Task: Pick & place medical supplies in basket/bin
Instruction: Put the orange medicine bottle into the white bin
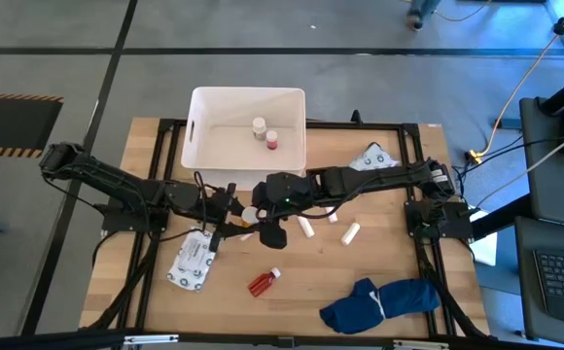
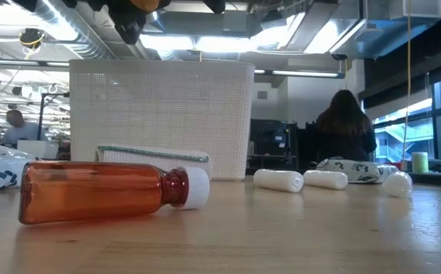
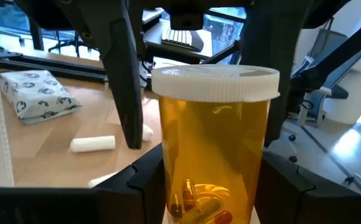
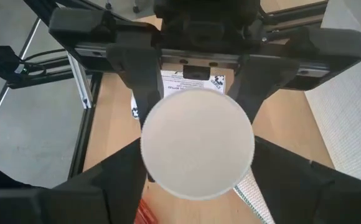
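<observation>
Tabletop tub [image 1: 196, 131], seemingly two bottles [image 1: 264, 134]

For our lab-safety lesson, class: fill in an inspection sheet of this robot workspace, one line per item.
Surface: wooden table, black frame around it.
Job's things: white tub holds a white-capped vial and a small red bottle; amber pill bottle is off the table; orange bottle, white cylinders and packets lie on the table.
Clutter: blue cloth bundle near the front edge.
Hands: left hand shut on the pill bottle; right hand above its cap.
Cables: yellow cable on the floor.
Surroundings: person seated beyond the table.
</observation>
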{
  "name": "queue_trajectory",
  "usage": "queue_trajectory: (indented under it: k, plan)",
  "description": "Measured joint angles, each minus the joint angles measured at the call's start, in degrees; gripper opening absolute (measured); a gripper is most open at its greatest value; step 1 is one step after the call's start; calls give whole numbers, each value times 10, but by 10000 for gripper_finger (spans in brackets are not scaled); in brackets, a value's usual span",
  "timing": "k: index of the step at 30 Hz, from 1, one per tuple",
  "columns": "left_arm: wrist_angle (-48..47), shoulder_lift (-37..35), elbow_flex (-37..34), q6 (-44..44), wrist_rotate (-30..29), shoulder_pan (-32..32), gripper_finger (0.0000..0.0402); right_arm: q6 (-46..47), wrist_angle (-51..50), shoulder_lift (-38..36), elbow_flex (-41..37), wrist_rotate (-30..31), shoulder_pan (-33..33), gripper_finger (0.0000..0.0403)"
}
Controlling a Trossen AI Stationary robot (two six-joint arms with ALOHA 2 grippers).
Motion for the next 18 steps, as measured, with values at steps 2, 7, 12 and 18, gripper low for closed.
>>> queue_trajectory:
  k: [2, 7, 12, 18]
  plan:
    - [3, 0, 0, 2, 0, 0, 178, 1, 1, 0, 0, 0, 0, 246]
    - [3, 0, 0, 2, -1, 0, 178, 2, 1, 0, 0, 0, 0, 200]
    - [3, 0, 0, 1, -2, 0, 178, 13, 5, 0, 0, 0, 0, 168]
    - [3, 0, 0, 0, -1, 0, 182, 18, 6, 0, 0, 0, 0, 173]
